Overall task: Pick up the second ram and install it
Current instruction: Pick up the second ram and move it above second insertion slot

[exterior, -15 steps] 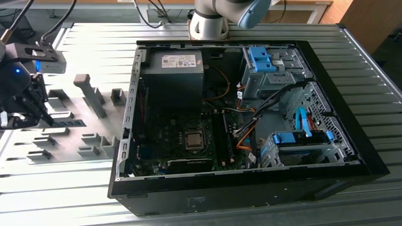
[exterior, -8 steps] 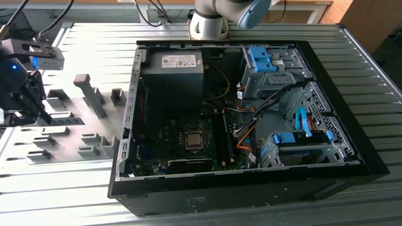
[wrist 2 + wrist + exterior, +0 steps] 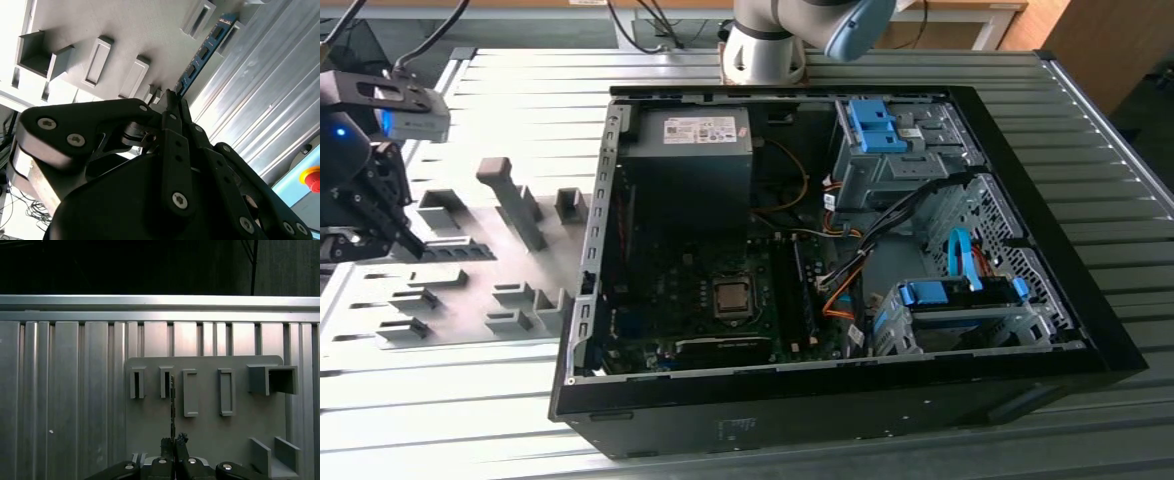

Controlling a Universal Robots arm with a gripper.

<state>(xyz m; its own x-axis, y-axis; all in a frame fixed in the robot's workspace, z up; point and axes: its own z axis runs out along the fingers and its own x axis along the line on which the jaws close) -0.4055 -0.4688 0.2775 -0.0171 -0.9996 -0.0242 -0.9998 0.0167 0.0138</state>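
Memory stick (image 3: pixel 202 52) is pinched by one end in the hand (image 3: pixel 171 99), whose two black fingers are pressed together on it. In the second wrist view the stick runs straight out ahead of the fingertips, flat side showing, with a row of black chips along the board. Its far end lies close to two slotted grey blocks (image 3: pixel 200 17). Whether it touches them cannot be told.

In the first wrist view the same stick shows edge-on as a thin dark strip (image 3: pixel 172 405) pointing straight away from the hand (image 3: pixel 173 441). Its far tip comes level with a row of slotted blocks, just beside one of them (image 3: pixel 165 382) and a little apart from the next (image 3: pixel 190 392). These blocks stand on a flat grey holder plate (image 3: pixel 210 430) that lies beneath the hand and stick. Beyond the plate stretches the ribbed metal worktop (image 3: pixel 65 390).

In the exterior view the hand (image 3: pixel 403 240) hangs over the holder plate (image 3: pixel 467 290), fingers pointing down at it. Well apart from the hand, past the far edge of the plate, an open black computer case (image 3: pixel 854 420) lies on its side on the worktop. Inside it are a power supply (image 3: pixel 687 150), a processor socket (image 3: pixel 731 297), blue drive brackets (image 3: pixel 881 125) and orange and black cables (image 3: pixel 841 285).
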